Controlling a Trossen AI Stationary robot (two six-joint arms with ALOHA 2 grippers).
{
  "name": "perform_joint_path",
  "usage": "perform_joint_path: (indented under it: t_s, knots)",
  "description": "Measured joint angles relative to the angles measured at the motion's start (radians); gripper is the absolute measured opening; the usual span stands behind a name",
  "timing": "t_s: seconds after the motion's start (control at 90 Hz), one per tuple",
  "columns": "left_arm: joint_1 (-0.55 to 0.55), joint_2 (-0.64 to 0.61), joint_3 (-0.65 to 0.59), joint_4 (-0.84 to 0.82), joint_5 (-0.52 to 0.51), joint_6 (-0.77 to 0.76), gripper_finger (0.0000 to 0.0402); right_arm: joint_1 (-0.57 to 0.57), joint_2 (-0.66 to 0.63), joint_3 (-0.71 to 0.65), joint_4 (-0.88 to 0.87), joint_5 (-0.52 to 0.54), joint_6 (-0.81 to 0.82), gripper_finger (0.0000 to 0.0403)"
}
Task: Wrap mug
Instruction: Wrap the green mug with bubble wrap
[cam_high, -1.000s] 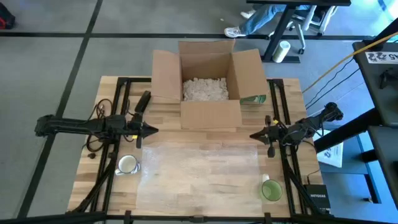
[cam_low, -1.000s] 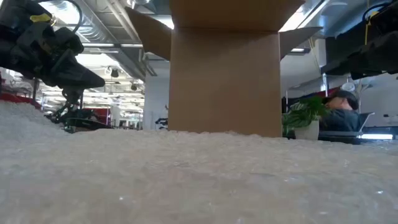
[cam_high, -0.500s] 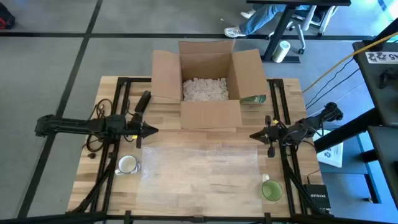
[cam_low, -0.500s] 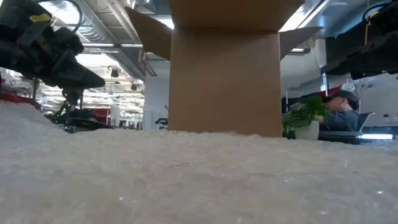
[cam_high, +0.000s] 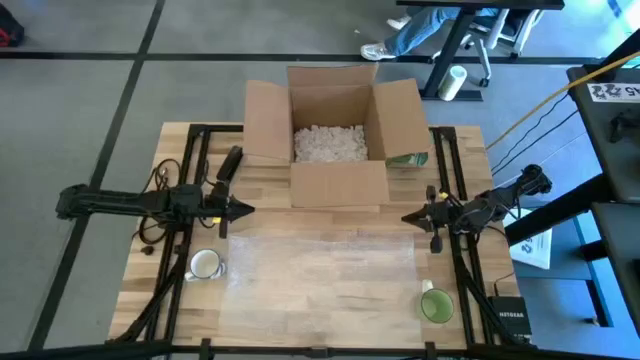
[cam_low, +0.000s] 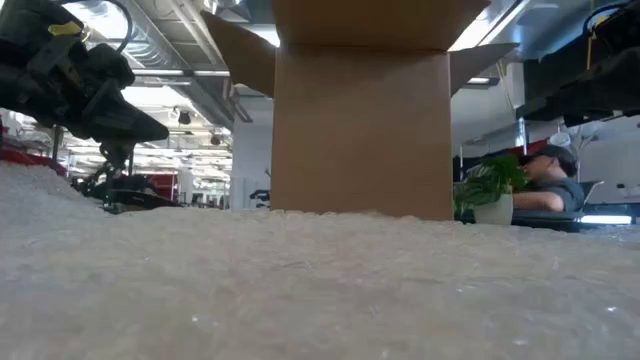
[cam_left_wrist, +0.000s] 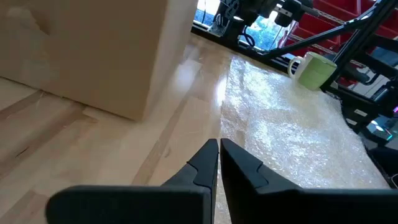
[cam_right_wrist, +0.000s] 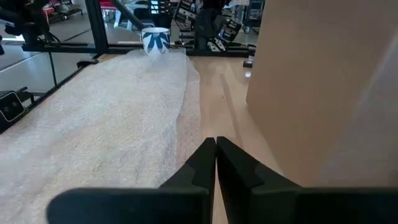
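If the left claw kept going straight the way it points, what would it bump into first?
Probably the bubble wrap on the table, since the shut left claw tilts down toward its near edge. The green mug sits farther along that line, though depth is hard to judge.

Wooden table (cam_high: 330, 320) carries bubble wrap sheet (cam_high: 325, 265), open cardboard box (cam_high: 333, 140), white mug (cam_high: 205, 264), green mug (cam_high: 436, 305).
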Motion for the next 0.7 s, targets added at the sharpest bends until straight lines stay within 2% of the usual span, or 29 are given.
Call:
perform_joint_path:
  t_s: [0.211, 0.389, 0.556, 0.7]
  knots:
    - [0.0, 0.0, 0.0, 0.0, 0.0, 0.0, 0.0, 0.0, 0.0, 0.0, 0.004, 0.001, -0.004, 0.0]
    - [0.0, 0.0, 0.0, 0.0, 0.0, 0.0, 0.0, 0.0, 0.001, 0.0, -0.021, 0.042, -0.028, 0.0]
    - [0.0, 0.0, 0.0, 0.0, 0.0, 0.0, 0.0, 0.0, 0.03, -0.003, -0.015, 0.099, 0.159, 0.0]
    - [0.0, 0.0, 0.0, 0.0, 0.0, 0.0, 0.0, -0.001, 0.157, -0.005, 0.005, 0.088, 0.323, 0.0]
